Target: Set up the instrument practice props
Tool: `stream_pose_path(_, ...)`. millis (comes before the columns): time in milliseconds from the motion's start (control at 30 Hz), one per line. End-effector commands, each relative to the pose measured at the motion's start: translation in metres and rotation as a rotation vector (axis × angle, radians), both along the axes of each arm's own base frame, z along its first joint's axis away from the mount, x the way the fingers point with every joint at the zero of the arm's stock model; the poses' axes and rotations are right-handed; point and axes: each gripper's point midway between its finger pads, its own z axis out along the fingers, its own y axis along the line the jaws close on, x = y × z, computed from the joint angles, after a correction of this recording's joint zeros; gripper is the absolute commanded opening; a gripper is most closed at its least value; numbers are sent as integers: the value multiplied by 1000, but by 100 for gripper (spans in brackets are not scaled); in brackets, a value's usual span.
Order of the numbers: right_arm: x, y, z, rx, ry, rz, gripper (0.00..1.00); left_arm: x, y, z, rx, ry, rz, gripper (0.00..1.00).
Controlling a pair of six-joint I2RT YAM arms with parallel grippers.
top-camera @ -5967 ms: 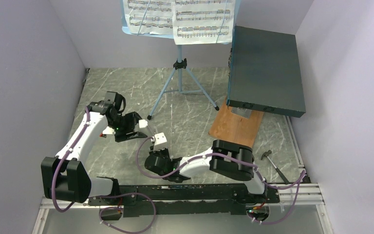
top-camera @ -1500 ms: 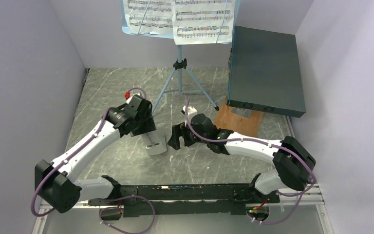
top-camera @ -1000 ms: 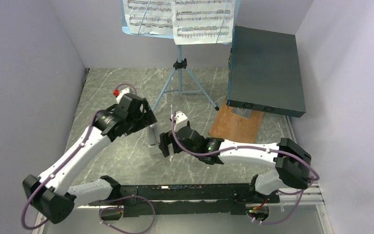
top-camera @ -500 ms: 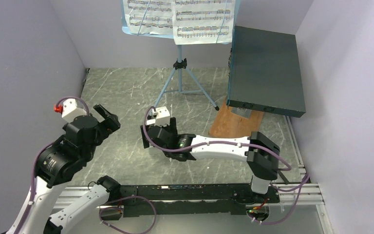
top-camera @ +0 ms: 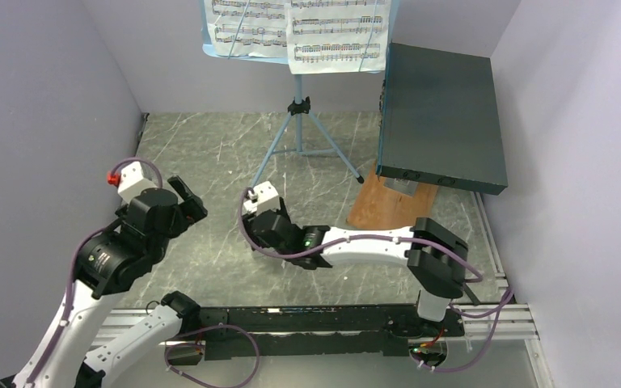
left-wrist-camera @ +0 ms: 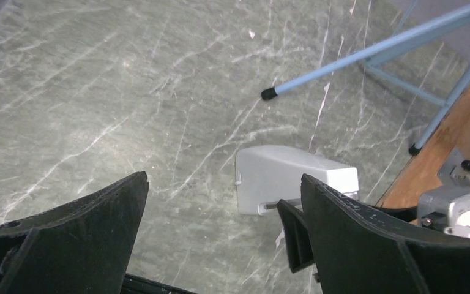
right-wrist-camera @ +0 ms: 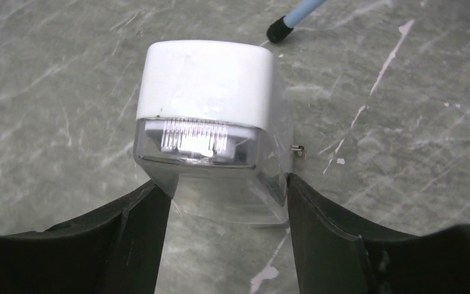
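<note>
Clamping right gripper (right-wrist-camera: 223, 184) fingers on both sides of the upright metronome (right-wrist-camera: 205, 86); left gripper (left-wrist-camera: 223, 184) spread wide, empty. Top view hides the metronome.

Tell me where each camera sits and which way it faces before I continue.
Top external: fixed above and behind the bases, looking down on the marble table and music stand; left arm and right arm show.
Left wrist: on the left arm, looking down past its open left tool at the metronome.
Right wrist: on the right arm, looking down at the metronome between its own fingers.
Shared: both wrist views show the metronome and a stand foot.
</note>
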Motion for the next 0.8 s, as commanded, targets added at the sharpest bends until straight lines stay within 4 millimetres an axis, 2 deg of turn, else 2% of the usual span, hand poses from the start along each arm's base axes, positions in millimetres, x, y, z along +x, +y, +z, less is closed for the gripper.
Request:
stream_pose_path(0,-4,-9,24,-38,-122,324,7,11,-29,-14,13,15,-169,99)
stream_pose_path(133,-33,-27,27,-12,-170,680,2,17,-77,-22,26,-39,-490,99)
stream_pose_path(167,-40,-33,29,8,-173,767,0,18,-91,-17,23,-82,-578,99)
stream_pose_path(300,-57,-56,23,31,-149,1007,0,8,-131,-13,45,-193,-885,100)
stream_pose_path(367,-67,-64,16,45,-102,1124,0,-3,-148,-10,64,-260,-1047,99)
stream_pose_path(433,-69,-69,9,43,-65,1159,0,-21,-167,-11,76,-332,-1238,98)
stream_pose_path(567,-79,-76,8,62,-103,1236,0,-45,-191,-21,80,-440,-1512,87)
stream_pose_path(667,-86,-81,14,91,-148,1277,0,-49,-202,-43,115,-457,-1652,84)
stream_pose_path(767,-86,-81,18,109,-124,1287,3,-46,-205,-64,130,-379,-1715,87)
